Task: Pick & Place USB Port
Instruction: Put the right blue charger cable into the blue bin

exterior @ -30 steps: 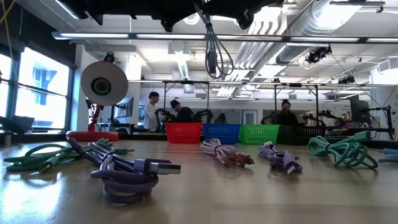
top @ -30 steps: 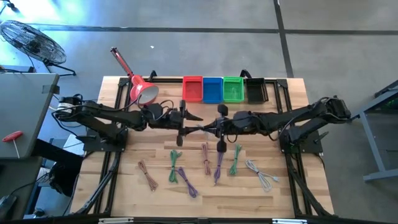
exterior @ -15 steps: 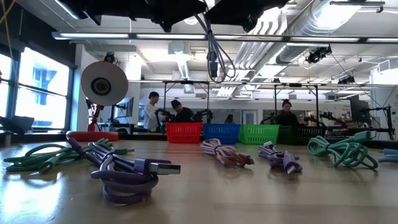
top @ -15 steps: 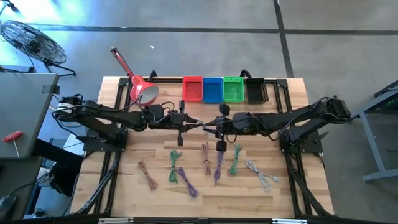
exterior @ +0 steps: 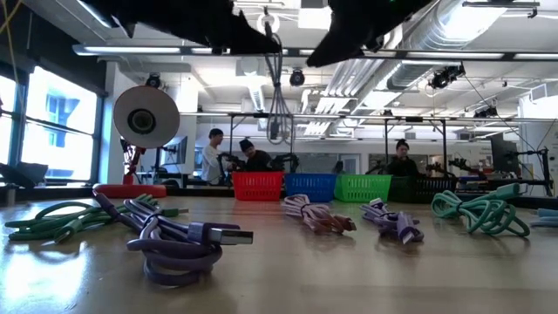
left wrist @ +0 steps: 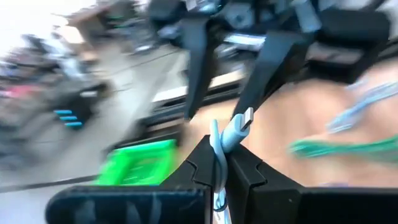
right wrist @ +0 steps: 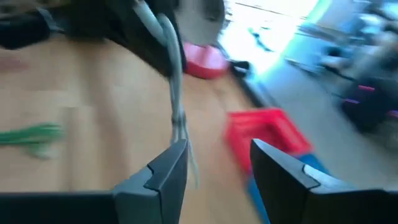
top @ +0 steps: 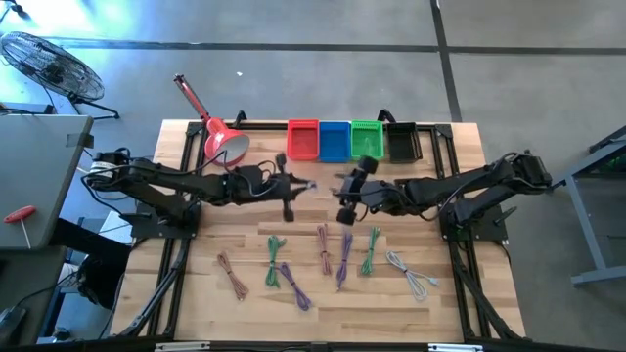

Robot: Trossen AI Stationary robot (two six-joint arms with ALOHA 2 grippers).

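No readable markings. Coiled cables (top: 323, 259) lie on the table's near half. Mid-table, the left gripper (left wrist: 219, 167) is closed on a grey USB cable (left wrist: 225, 134); the right gripper (right wrist: 214, 163), fingers spread, holds nothing.

Four bins (top: 351, 141) line the table's (top: 460, 303) far edge, cables (top: 324, 258) lying nearer.

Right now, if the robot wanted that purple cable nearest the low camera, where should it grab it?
Probably from straight above, pinching across the middle of the purple cable bundle. It lies flat in a loose coil with its plug sticking out sideways, so the bunched loops give the thickest hold, and nothing rests on top of it.
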